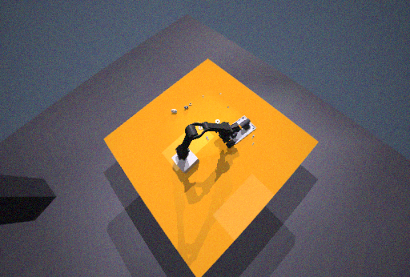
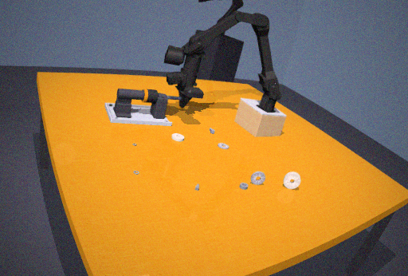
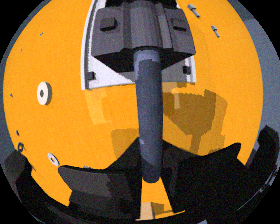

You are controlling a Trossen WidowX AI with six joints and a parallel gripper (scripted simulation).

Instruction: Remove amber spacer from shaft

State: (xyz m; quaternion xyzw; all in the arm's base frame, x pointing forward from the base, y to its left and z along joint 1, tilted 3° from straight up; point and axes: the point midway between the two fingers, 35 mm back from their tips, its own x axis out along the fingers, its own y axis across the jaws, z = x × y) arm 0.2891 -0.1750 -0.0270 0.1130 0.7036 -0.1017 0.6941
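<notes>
The amber spacer [image 2: 146,96] [image 1: 240,126] is a thin upright ring around the shaft line, against the barrel of the big dark housing block [image 2: 123,108]. A dark, wider ring part [image 2: 151,96] sits on its other side, before the smaller support block [image 2: 159,106] [image 3: 141,32]. The blue-grey shaft [image 3: 150,115] [image 2: 174,97] sticks out of the support block toward the arm. My gripper [image 3: 145,140] [image 2: 184,99] is shut on the shaft's free end, clear of the support block. The wrist view does not show the spacer; the shaft's inner end is hidden.
The blocks stand on a white base plate [image 2: 137,120]. Off the plate lie a white ring [image 2: 178,137] [image 3: 44,93], a grey ring [image 2: 223,144] and several small grey parts. A larger white ring [image 2: 293,182] and grey ring [image 2: 260,179] are farther off.
</notes>
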